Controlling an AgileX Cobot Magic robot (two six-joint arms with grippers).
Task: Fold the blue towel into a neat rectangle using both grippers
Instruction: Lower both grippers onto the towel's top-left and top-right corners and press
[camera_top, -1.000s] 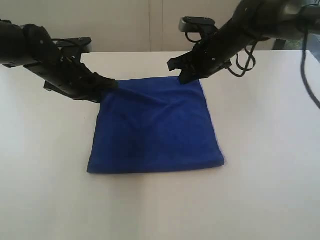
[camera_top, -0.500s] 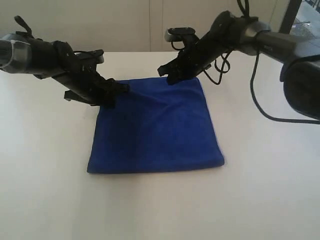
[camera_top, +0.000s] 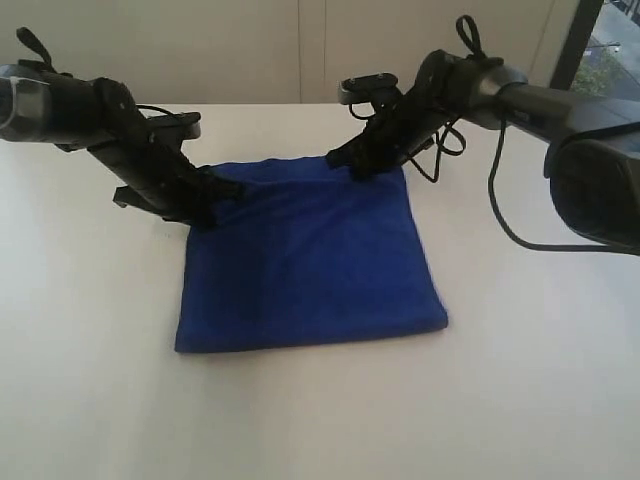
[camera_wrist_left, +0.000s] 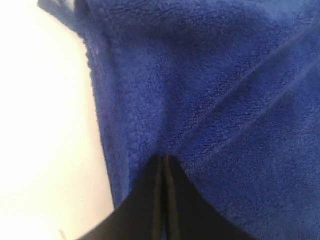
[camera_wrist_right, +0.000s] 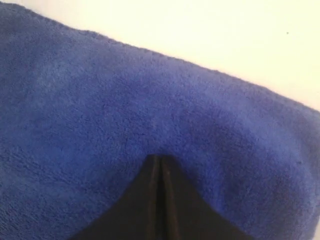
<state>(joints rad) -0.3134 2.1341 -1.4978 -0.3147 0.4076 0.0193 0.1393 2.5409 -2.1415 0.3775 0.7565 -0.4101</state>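
Observation:
The blue towel (camera_top: 310, 260) lies folded in a rough rectangle on the white table (camera_top: 520, 380). My left gripper (camera_top: 228, 190) is shut, and its tips rest on the towel's back left part, close to the side edge. In the left wrist view the shut left gripper (camera_wrist_left: 164, 158) presses into the towel (camera_wrist_left: 225, 100), with no cloth showing between the jaws. My right gripper (camera_top: 352, 166) is shut too and sits at the towel's back edge near the right corner. In the right wrist view the right gripper (camera_wrist_right: 159, 159) touches the towel (camera_wrist_right: 125, 100) just inside its hem.
Bare white table surrounds the towel on all sides. A pale wall (camera_top: 300, 50) runs behind the table. Cables (camera_top: 450, 140) hang from the right arm over the table's back right.
Both arms have swung lower and their tips have settled onto the towel's back edge. The diagonal crease near the back is still there. Both grippers stayed shut.

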